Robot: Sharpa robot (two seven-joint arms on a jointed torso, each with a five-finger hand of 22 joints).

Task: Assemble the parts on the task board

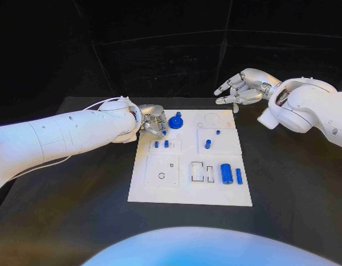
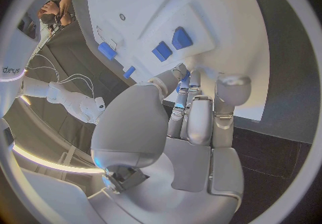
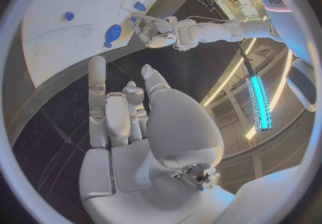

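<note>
Task board [image 1: 188,194] lies mid-counter [image 1: 299,210] in the head view, small blue parts [image 1: 227,174] on it; the left robot hand [image 1: 153,122] rests at its far left corner beside a round blue part [image 1: 176,122], and the right robot hand [image 1: 243,88] hovers beyond the far edge. Left wrist view: its fingers [image 2: 201,122] press down at the board's edge near two blue blocks [image 2: 172,45], whether on a part I cannot tell. Right wrist view: the right robot hand [image 3: 124,111] is loosely spread, holding nothing.

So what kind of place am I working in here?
Probably a robotics lab test bench: a black table holding a white task board with small blue parts, and dark panels behind.

Matt white task board [image 1: 188,191], glossy blue plastic parts [image 1: 227,173], matt black table [image 1: 299,188].
</note>
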